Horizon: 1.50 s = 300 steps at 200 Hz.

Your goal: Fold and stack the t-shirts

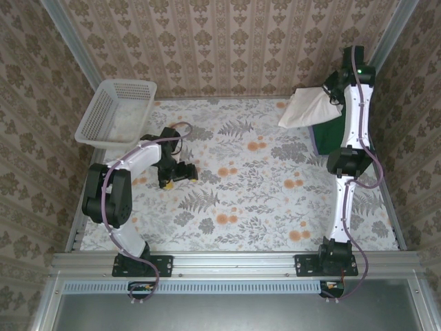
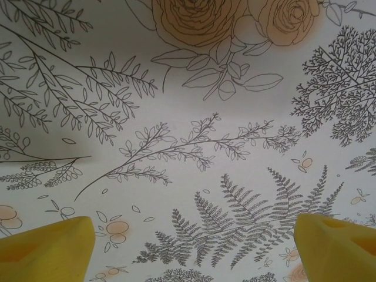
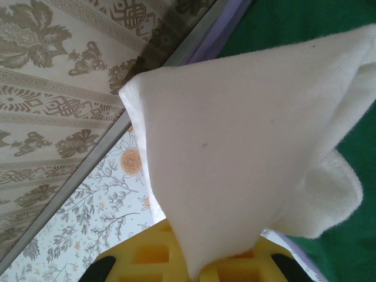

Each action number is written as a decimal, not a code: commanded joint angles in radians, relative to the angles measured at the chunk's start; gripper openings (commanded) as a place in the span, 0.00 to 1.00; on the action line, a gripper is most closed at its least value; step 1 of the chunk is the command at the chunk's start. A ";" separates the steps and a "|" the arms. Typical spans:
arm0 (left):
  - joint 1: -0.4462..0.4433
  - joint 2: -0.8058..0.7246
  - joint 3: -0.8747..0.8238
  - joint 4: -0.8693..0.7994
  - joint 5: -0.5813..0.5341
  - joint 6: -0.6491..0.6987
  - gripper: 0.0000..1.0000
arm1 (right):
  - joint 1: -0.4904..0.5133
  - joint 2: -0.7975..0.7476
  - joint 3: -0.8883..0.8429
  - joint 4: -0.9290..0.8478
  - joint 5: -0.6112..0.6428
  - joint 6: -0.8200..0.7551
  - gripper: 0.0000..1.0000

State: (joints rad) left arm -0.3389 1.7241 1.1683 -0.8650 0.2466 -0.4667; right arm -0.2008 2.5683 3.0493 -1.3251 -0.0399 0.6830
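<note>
The cream-white t-shirt hangs lifted at the far right corner, pinched by my right gripper, which is shut on its edge. In the right wrist view the cream cloth drapes out from between the yellow fingers of that gripper. The dark green t-shirt lies flat on the table under it, and its green cloth has a purplish edge. My left gripper rests low over the table at the left, open. Nothing lies between its yellow fingertips, just the floral cloth under the gripper.
A white mesh basket stands at the back left, near the left arm's elbow. Patterned walls close in on the back and both sides. The floral table cover spreads across the middle.
</note>
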 commanded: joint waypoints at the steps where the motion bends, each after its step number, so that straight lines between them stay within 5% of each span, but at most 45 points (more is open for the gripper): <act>1: -0.001 0.005 0.032 -0.040 -0.010 0.025 0.89 | -0.023 -0.091 0.041 -0.006 0.016 -0.056 0.00; 93: -0.003 0.002 0.026 -0.046 -0.009 0.020 0.90 | -0.039 -0.075 0.110 -0.106 0.189 -0.153 0.02; 137: -0.008 0.008 0.026 -0.044 -0.003 0.023 0.90 | 0.002 -0.052 0.134 -0.096 0.396 -0.230 0.08; 150: -0.009 0.009 0.027 -0.047 -0.004 0.024 0.90 | 0.021 -0.042 0.134 -0.073 0.481 -0.275 0.20; 188: -0.024 0.012 0.037 -0.059 -0.009 0.033 0.91 | 0.068 -0.012 0.135 0.010 0.665 -0.398 0.74; 192: -0.027 0.012 0.039 -0.059 -0.008 0.034 0.91 | 0.069 -0.011 0.135 0.013 0.672 -0.408 0.95; 195: -0.028 0.012 0.039 -0.060 -0.010 0.035 0.91 | 0.069 -0.011 0.134 0.016 0.673 -0.413 0.99; 249: -0.043 -0.008 0.036 -0.072 -0.023 0.039 0.92 | 0.056 -0.078 0.135 -0.036 0.563 -0.318 1.00; 300: -0.046 -0.057 0.126 -0.098 -0.054 0.048 1.00 | 0.166 -0.241 0.135 -0.072 0.471 -0.393 1.00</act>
State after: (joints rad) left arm -0.3801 1.7229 1.2156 -0.9287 0.2241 -0.4412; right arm -0.1143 2.4813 3.1016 -1.3472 0.4736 0.3401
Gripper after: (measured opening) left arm 0.987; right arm 0.995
